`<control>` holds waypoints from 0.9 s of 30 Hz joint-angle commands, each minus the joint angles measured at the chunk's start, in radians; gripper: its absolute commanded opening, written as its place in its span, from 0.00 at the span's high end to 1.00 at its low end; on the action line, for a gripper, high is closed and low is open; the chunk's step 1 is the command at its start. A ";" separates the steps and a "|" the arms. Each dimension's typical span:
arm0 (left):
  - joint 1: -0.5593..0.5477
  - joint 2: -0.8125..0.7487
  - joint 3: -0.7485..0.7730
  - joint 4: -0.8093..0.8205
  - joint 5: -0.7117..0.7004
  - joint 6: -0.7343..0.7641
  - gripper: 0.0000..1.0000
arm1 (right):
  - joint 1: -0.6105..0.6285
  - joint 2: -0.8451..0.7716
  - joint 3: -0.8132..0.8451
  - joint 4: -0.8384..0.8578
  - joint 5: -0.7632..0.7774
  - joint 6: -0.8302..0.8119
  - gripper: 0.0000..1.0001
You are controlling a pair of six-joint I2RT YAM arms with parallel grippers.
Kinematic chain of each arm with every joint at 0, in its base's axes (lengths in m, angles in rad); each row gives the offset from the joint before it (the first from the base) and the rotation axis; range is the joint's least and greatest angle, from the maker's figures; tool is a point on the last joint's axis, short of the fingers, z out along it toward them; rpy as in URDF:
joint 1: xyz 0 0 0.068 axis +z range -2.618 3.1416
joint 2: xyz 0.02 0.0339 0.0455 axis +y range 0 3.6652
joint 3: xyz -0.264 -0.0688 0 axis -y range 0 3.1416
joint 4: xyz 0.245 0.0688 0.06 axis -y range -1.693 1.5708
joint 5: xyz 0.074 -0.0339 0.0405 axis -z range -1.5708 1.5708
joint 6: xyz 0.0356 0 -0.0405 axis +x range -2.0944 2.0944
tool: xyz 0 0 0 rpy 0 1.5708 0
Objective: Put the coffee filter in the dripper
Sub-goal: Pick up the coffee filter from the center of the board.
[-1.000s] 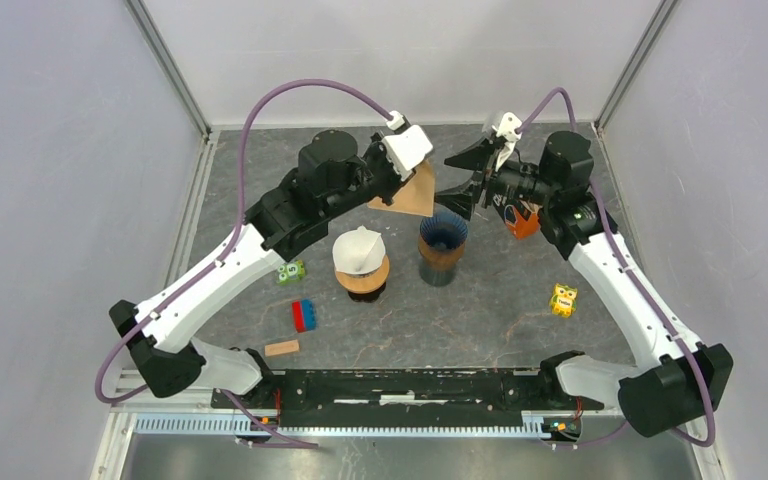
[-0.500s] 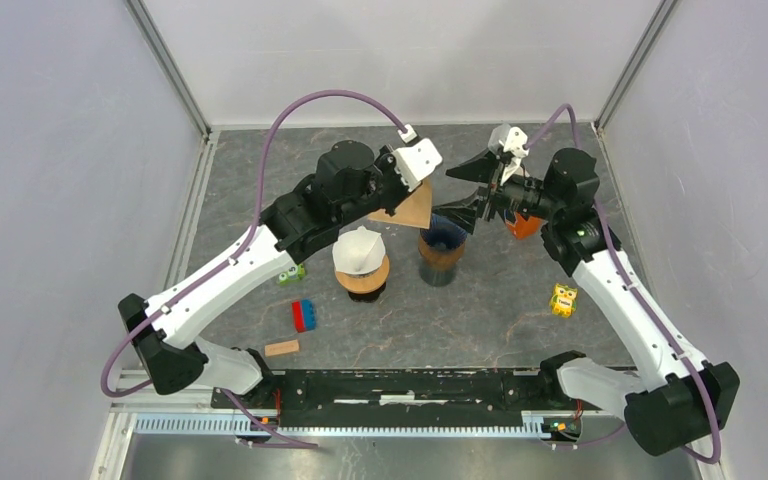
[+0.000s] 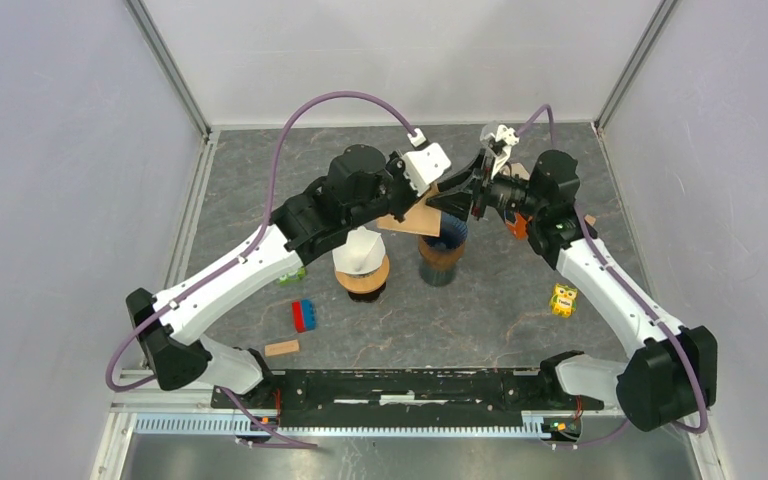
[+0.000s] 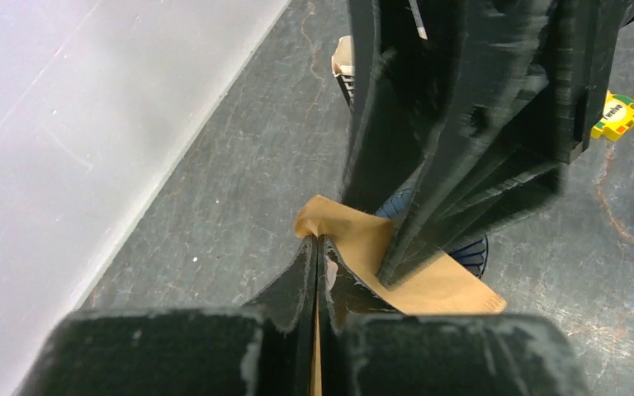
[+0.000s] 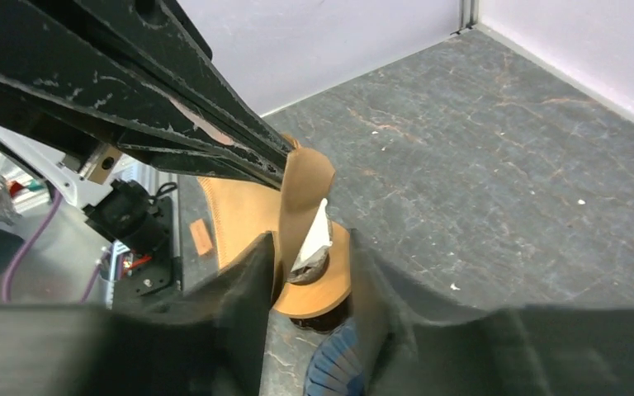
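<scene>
The left gripper (image 4: 318,245) is clamped on the brown filter (image 4: 433,285) above the blue dripper (image 3: 449,237). The right gripper (image 5: 309,243) straddles the filter's edge, jaws apart.

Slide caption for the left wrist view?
Left gripper shut on the brown coffee filter; right gripper, jaws open, straddles it above the blue dripper.

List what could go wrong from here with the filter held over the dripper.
1. The left gripper pinches the brown filter flat while the right gripper straddles its other edge; opposed pulls could tear or crumple the paper.
2. The two grippers nearly cross, so they may collide.
3. The filter looks unopened above the blue dripper; released so, it might lie across the rim instead of seating.
</scene>
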 commanded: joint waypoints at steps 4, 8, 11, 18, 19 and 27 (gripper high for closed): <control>-0.002 -0.034 -0.015 0.000 0.132 -0.054 0.86 | -0.005 -0.026 -0.057 0.086 -0.054 -0.012 1.00; 0.027 -0.112 -0.032 -0.095 0.288 0.003 0.43 | -0.033 -0.084 -0.137 0.089 -0.120 -0.112 1.00; 0.074 -0.166 -0.031 -0.188 0.395 0.038 0.28 | -0.041 -0.128 -0.158 0.031 -0.181 -0.218 1.00; 0.105 -0.231 -0.043 -0.396 0.640 0.154 0.28 | -0.041 -0.217 -0.189 0.048 -0.412 -0.253 1.00; 0.106 -0.233 -0.047 -0.410 0.672 0.167 0.31 | -0.042 -0.226 -0.190 0.047 -0.437 -0.253 1.00; 0.106 -0.211 -0.092 -0.392 0.832 0.161 0.49 | -0.043 -0.280 -0.212 0.017 -0.561 -0.318 1.00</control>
